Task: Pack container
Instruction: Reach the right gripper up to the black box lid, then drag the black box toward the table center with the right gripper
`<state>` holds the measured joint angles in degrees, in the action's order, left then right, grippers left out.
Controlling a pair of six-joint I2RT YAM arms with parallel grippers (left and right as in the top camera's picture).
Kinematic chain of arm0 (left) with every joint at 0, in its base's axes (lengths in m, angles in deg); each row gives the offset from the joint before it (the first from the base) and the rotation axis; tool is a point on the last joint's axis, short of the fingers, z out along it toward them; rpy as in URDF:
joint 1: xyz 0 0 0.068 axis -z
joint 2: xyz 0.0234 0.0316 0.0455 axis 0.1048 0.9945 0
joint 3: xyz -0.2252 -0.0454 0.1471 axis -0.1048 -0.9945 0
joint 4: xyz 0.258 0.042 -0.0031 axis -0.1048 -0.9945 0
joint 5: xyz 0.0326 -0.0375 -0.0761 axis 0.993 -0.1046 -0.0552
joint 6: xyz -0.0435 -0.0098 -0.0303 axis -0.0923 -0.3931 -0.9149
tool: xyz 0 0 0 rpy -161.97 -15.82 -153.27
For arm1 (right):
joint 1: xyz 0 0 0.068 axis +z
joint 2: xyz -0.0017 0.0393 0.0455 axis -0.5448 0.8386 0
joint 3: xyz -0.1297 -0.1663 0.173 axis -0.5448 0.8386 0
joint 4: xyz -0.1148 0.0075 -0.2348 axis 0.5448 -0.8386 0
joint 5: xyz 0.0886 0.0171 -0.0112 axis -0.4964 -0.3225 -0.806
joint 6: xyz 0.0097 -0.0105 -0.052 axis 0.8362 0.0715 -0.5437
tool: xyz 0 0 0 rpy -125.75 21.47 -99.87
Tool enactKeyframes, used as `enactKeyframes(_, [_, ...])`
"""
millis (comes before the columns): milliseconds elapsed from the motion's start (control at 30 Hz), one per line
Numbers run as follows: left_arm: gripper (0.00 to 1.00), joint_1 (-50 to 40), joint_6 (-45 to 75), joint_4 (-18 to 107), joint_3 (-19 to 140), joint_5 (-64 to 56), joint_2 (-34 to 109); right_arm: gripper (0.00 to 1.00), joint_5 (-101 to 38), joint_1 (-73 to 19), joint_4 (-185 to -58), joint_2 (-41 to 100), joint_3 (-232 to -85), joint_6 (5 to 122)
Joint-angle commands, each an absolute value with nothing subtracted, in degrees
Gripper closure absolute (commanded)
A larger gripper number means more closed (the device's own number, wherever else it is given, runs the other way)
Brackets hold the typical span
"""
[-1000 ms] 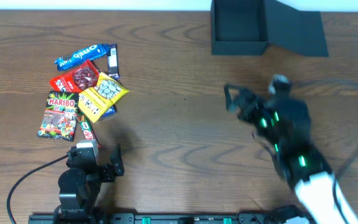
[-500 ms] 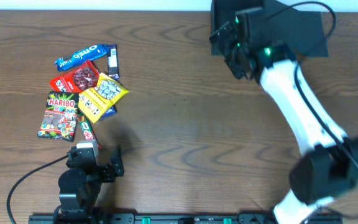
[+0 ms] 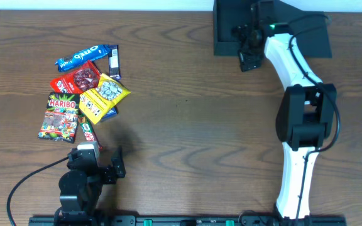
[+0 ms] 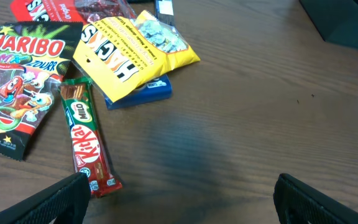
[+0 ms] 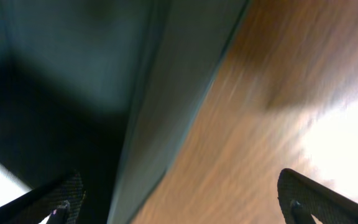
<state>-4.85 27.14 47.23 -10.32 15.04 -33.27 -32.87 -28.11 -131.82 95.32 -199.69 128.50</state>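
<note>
HARIBO on black candy bag [image 4: 17, 81]; KitKat and MILO on slim bar [image 4: 87, 137]; HACKS on yellow packet [image 4: 129, 53].

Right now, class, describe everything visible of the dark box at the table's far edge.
The container is a dark, matte, square box, seemingly cardboard, standing open at the far edge of the table. Its flap lid lies folded out rightward. Its visible inside looks empty. The open right gripper hangs over its near wall; contact unclear.

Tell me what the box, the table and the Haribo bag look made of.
Box: likely cardboard, matte dark teal-black, with thin flat folded walls.
Table: wood or wood-look laminate, showing brown grain streaks.
Haribo bag: plastic film, glossy, printed and slightly crinkled.
</note>
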Motion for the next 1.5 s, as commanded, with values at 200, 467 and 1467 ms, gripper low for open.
enactKeyframes(200, [0.05, -5.15, 27.75, 47.45, -10.94, 15.23, -33.60, 0.23, -34.33, -31.25, -128.48, 98.59, -201.52, 130.18])
enactKeyframes(467, [0.05, -5.15, 27.75, 47.45, -10.94, 15.23, -33.60, 0.46, -34.59, -31.27, -129.52, 98.88, -201.52, 126.20])
enactKeyframes(1467, [0.05, -5.15, 27.75, 47.45, -10.94, 15.23, -33.60, 0.93, -25.11, -23.71, -163.75, 93.02, -201.79, 86.73])
